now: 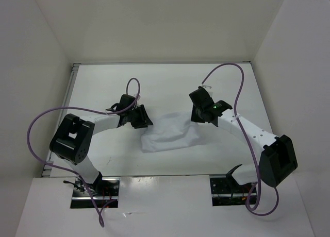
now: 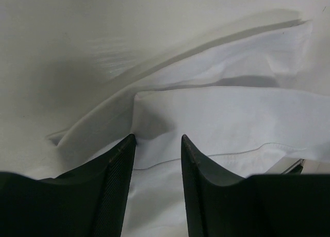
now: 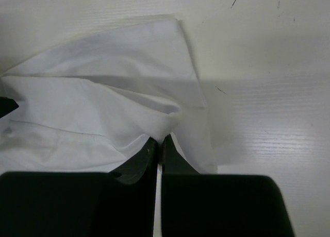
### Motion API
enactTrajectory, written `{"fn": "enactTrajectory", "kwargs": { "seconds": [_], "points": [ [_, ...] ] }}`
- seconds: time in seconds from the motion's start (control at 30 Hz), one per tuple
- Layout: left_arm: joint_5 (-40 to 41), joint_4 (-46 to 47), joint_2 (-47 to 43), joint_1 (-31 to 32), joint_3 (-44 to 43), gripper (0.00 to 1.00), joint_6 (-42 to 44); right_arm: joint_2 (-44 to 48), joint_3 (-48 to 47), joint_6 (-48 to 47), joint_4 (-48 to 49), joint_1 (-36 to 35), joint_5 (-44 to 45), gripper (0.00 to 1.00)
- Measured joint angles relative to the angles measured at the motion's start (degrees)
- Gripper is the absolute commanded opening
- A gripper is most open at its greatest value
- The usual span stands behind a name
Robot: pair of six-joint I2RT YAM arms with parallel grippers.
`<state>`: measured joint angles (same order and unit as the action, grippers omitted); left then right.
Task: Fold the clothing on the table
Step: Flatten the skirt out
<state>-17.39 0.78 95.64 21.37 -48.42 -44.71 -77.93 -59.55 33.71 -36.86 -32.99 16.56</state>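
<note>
Right gripper (image 3: 159,140) was clamped together on the right edge of the plain white wrinkled cloth garment (image 1: 167,131), which lay near the middle of the large flat white table (image 1: 154,80). Left gripper (image 2: 157,138) stood with jaws apart over the left edge. Lifting from the right alone risked bunching the fabric, and so thin a pinch could have slipped.

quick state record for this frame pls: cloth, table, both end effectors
clothing: white, wrinkled, lying mid-table between the arms
table: white, thin metal rim
left end effector: jaws apart, low over the cloth's left side, fabric visible between the fingers
right end effector: jaws closed, fabric gathered at the tips, apparently pinched at the right side
fold status: no neat fold yet
</note>
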Motion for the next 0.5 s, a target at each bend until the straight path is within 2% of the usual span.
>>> {"fn": "enactTrajectory", "kwargs": {
  "seconds": [0.5],
  "points": [
    [5.4, -1.2, 0.5, 2.6, -0.5, 0.46, 1.0, -0.9, 0.0, -0.1, 0.0, 0.0, -0.8, 0.0]
  ]
}}
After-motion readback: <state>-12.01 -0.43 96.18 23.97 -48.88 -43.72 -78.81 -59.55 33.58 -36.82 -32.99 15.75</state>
